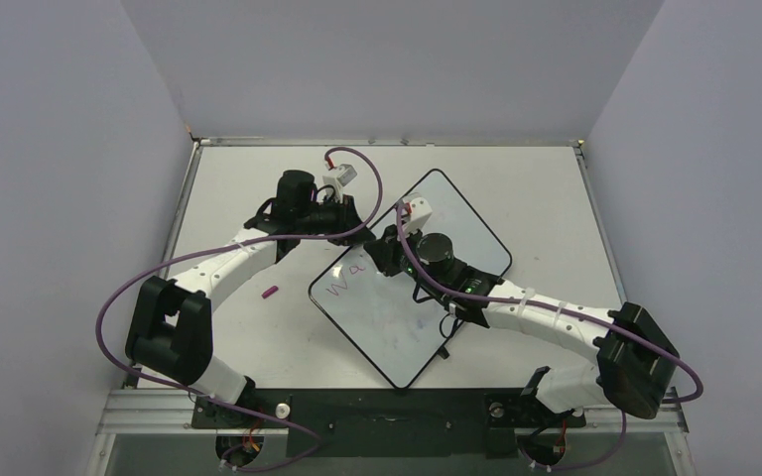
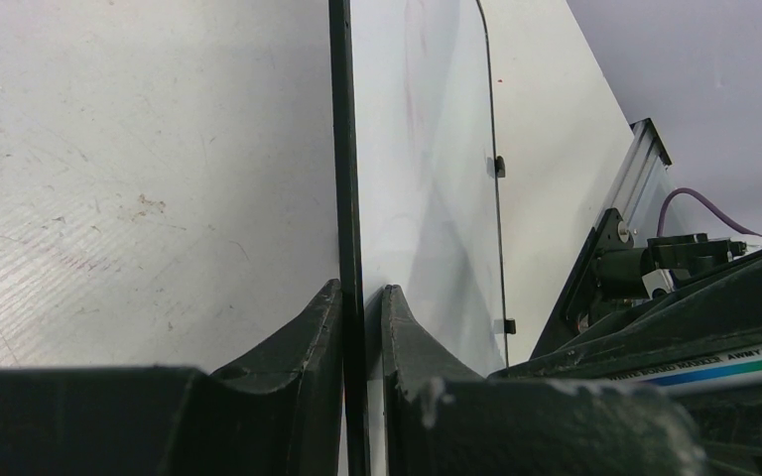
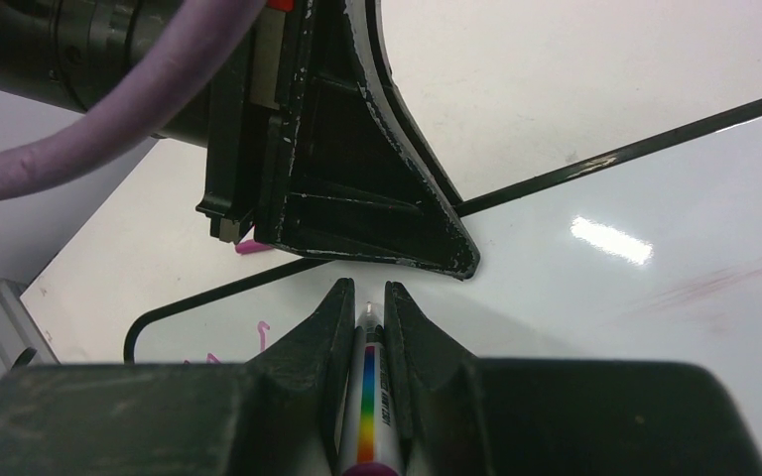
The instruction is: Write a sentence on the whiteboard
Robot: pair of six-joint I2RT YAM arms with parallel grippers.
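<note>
The whiteboard [image 1: 471,243] is turned diagonally and tilted up from the table. Pink letters "Wa", the start of the sentence [image 1: 344,282], sit near its left corner. My left gripper [image 1: 360,229] is shut on the board's black rim [image 2: 343,159], one finger on each side [image 2: 362,290]. My right gripper [image 1: 385,256] hovers over the board just right of the letters, shut on a white marker with a rainbow stripe [image 3: 368,392]. The marker's tip pokes out between the fingertips [image 3: 365,290], at or just above the glossy surface [image 3: 655,327]. Pink strokes [image 3: 259,330] show left of the fingers.
A small pink marker cap [image 1: 271,293] lies on the off-white tabletop left of the board. Faint purple smudges [image 1: 409,327] mark the board's lower half. The left gripper's finger [image 3: 357,188] hangs close ahead of the right gripper. Grey walls enclose the table.
</note>
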